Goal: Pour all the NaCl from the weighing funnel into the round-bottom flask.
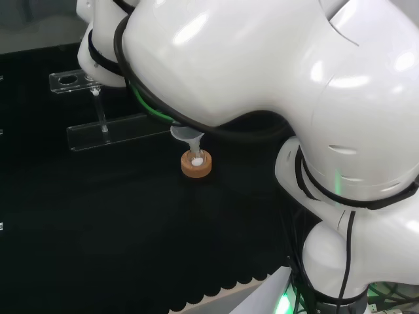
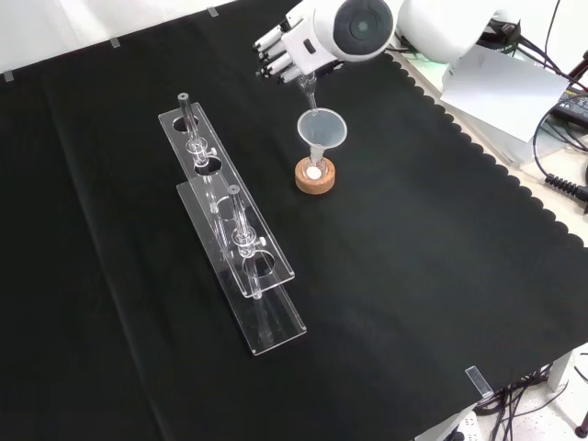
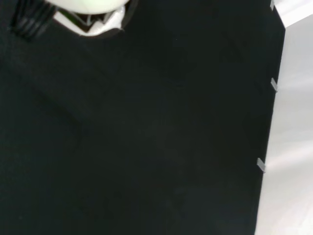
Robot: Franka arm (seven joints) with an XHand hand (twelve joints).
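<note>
In the front view the robot hand (image 2: 287, 48) comes in at about 12 o'clock, its fingers curled around the upper part of the weighing funnel (image 2: 308, 87), which hangs tilted downward. Just below it a glass funnel (image 2: 322, 129) sits in the round-bottom flask (image 2: 315, 165) — the flask rests on a cork ring (image 2: 315, 178), with white NaCl (image 2: 314, 173) at its bottom. A clear acrylic rack (image 2: 234, 230) stands on the desk (image 2: 413, 276) at 9 o'clock from the flask — well apart.

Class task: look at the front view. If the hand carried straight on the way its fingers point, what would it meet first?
The hand points toward the view's left over bare black cloth; the way looks free, though depth is unclear.
</note>
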